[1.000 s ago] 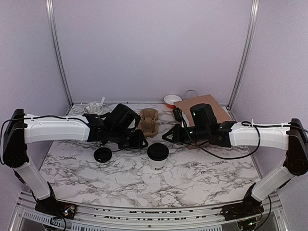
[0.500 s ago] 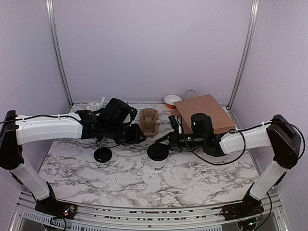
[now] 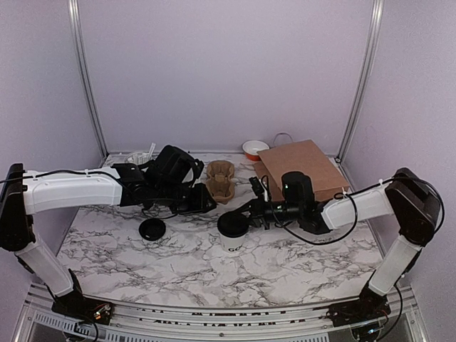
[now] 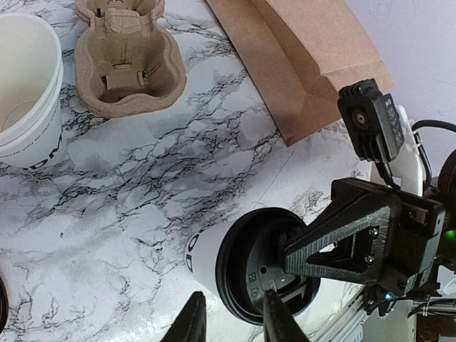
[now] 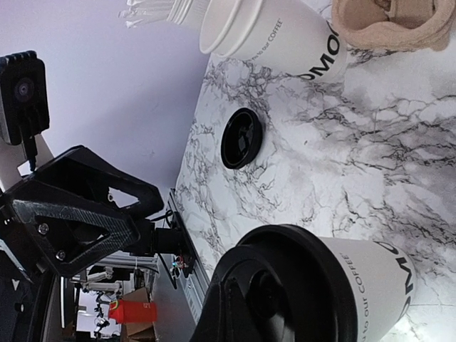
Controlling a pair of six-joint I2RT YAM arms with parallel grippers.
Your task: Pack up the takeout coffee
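Note:
The takeout coffee (image 3: 234,231) is a white paper cup with dark lettering and a black lid, standing mid-table. It also fills the lower part of the left wrist view (image 4: 214,256) and of the right wrist view (image 5: 356,281). My right gripper (image 3: 246,212) is shut, and its tips (image 5: 239,285) rest on top of the black lid. My left gripper (image 3: 203,204) hovers just left of the cup and above it. Its fingers (image 4: 194,320) stand apart with nothing between them.
A loose black lid (image 3: 152,229) lies left of the cup. The brown pulp tray (image 3: 221,179) sits behind it, with a brown paper bag (image 3: 299,165) and a red-rimmed bowl (image 3: 254,148) at back right. An open white cup (image 4: 25,85) stands beside the tray.
My right arm has swung down and to the left, bringing its shut tips onto the cup's lid. The left gripper rose slightly. The cup has stayed put.

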